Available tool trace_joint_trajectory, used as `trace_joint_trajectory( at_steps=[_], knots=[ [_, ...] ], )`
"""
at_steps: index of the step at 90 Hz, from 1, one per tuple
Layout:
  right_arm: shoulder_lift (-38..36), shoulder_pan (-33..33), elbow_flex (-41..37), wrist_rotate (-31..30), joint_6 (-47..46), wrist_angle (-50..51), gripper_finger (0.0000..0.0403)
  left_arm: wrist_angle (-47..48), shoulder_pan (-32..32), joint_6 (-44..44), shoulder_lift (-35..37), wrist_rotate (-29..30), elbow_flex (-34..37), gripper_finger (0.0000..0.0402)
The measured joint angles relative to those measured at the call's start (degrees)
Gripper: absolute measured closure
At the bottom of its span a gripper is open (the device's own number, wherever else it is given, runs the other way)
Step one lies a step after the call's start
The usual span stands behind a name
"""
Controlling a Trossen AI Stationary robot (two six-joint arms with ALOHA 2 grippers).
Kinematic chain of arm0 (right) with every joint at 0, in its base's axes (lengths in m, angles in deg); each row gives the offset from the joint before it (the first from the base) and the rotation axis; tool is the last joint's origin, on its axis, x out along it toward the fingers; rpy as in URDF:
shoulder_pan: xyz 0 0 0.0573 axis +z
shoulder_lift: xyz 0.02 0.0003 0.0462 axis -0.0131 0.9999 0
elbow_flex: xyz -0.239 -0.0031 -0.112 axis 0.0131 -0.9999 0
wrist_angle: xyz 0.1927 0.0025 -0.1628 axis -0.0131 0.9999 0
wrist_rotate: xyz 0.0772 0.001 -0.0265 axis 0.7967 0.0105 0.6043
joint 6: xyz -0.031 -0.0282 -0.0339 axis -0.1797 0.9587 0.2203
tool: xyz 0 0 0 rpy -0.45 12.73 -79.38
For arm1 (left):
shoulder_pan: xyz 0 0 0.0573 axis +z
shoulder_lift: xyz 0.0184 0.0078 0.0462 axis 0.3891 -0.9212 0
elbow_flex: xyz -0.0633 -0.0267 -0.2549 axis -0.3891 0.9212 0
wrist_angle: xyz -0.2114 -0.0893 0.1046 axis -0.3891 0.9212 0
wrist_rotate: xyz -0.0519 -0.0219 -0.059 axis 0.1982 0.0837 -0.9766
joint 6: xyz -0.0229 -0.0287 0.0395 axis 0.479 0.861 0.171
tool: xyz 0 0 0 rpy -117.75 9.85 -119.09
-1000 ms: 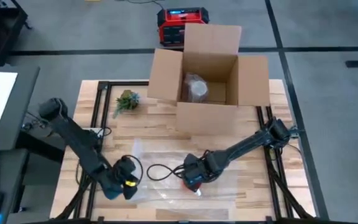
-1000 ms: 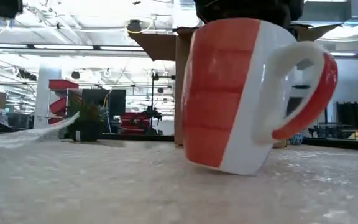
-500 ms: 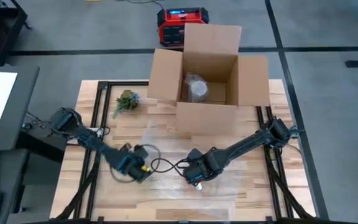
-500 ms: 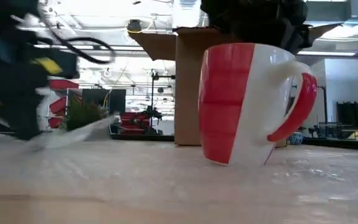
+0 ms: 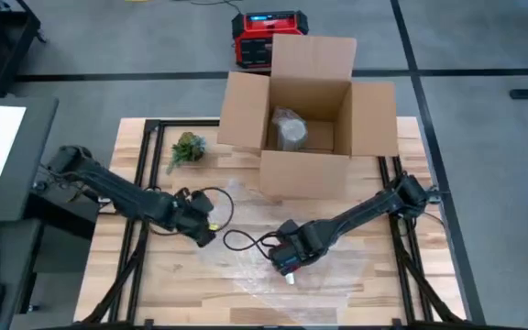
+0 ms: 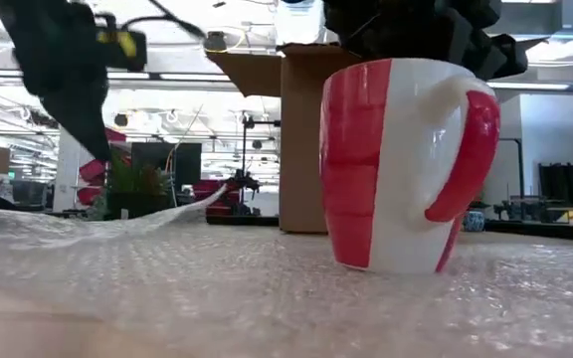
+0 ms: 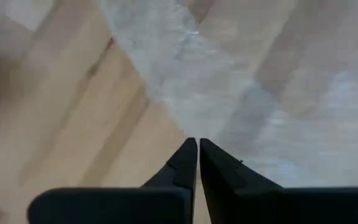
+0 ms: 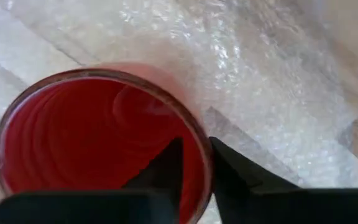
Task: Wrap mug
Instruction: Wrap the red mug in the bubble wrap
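Observation:
A red-and-white mug (image 6: 396, 169) stands upright on a clear sheet of bubble wrap (image 5: 337, 275) in the table's near middle. My right gripper (image 5: 291, 257) comes down onto the mug from above and is shut on its rim; in the high view it hides most of the mug. My left gripper (image 5: 207, 234) is at the sheet's left side, shut on nothing above the wrap, whose loose edge rises off the table. My left gripper holds nothing between its shut fingertips, slanting down from above. The wrap's loose edge rises off the table apart from the fingertips; one layer or several, I cannot tell. The rest of the sheet lies flat. My right gripper pinches the mug's rim wall (image 8: 199, 134), with one finger inside the mug and one outside. The fingers point down from above. The mug stands upright, its base on the bubble wrap.
An open cardboard box (image 5: 310, 119) with a wrapped object inside stands at the far middle. A small plant (image 5: 186, 148) sits at the far left. A black cable (image 5: 241, 243) loops on the table between the two grippers.
My left gripper has gone toward the table's far edge and upward. My right gripper has set the mug from tilted to upright on the wrap, and the mug has turned so its handle faces nearer the low camera.

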Motion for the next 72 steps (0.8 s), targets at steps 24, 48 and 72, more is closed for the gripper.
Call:
trace_joint_trajectory(
  at_steps=[24, 48, 72],
  knots=[
    [-3.2, -0.2, 0.0, 2.9, 5.9, -1.2, 0.0203, -11.2, -7.7, 1.2, -1.9, 0.8, 0.0, 0.0301],
    [-10.9, -0.3, 0.0, 0.6, 7.2, 0.2, 0.0182, -16.2, -7.4, 10.3, -18.1, 0.2, 0.1, 0.0254],
    [-15.0, 1.5, 0.0, -1.2, 7.6, 0.7, 0.0193, -18.7, -4.8, 9.2, -28.6, -4.6, -0.7, 0.0284]
  ],
)
